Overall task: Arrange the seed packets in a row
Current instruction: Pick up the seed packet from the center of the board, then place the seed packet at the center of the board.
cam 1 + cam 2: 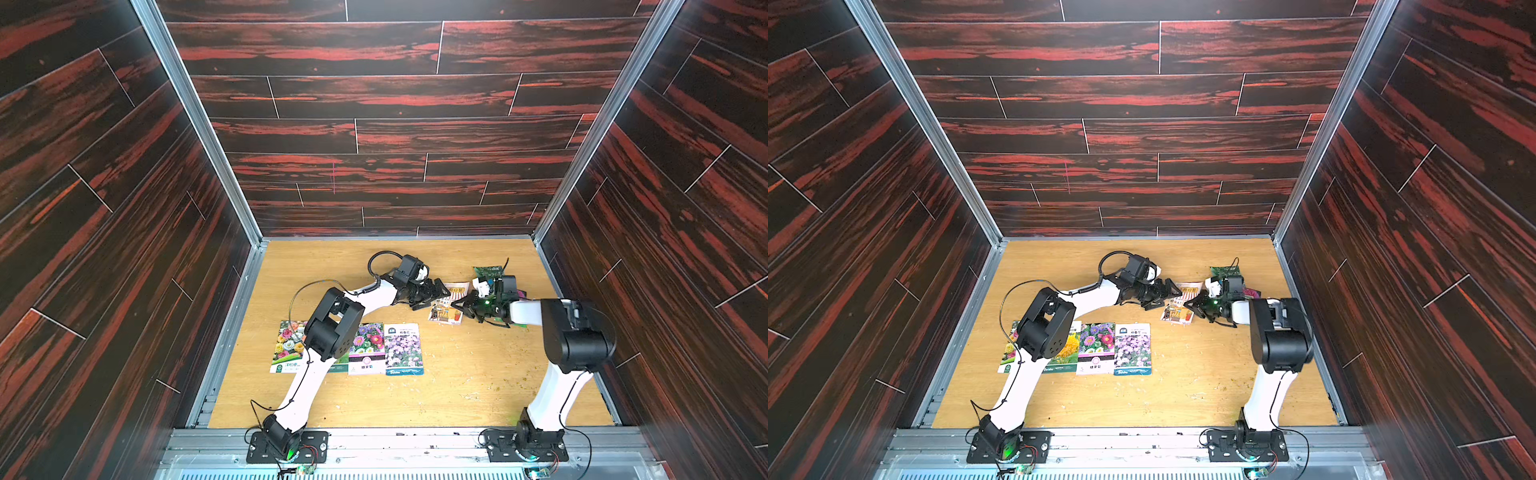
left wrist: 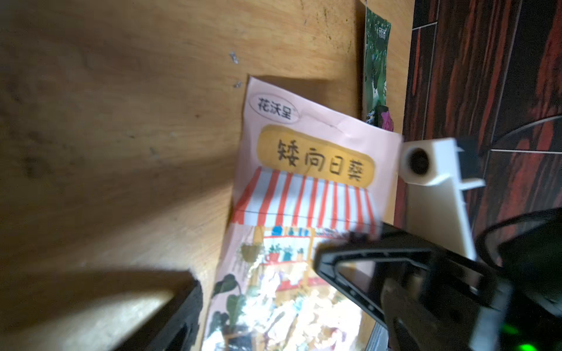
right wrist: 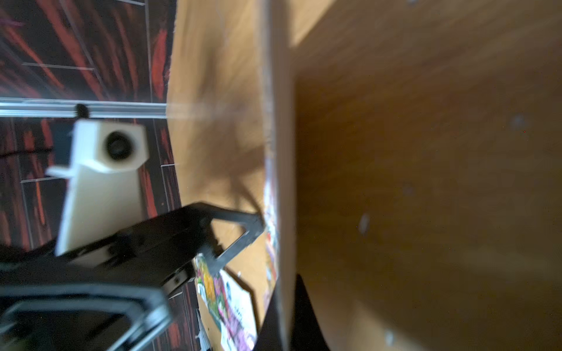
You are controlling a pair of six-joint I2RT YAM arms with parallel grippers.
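The right gripper (image 1: 459,309) is clamped shut on an edge of the shopfront seed packet (image 1: 444,316), right of the table's (image 1: 478,374) middle. The left gripper (image 1: 436,296) stands wide open at its other side. Four packets (image 1: 402,349) lie in a row near the front-left corner.

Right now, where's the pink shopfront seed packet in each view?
Both top views: pink shopfront seed packet just right of centre, at the tip of the right gripper.
Left wrist: face-on, filling the middle.
Right wrist: edge-on, a thin strip through the middle.
Shared landmark: the right gripper, shut on the packet's edge.
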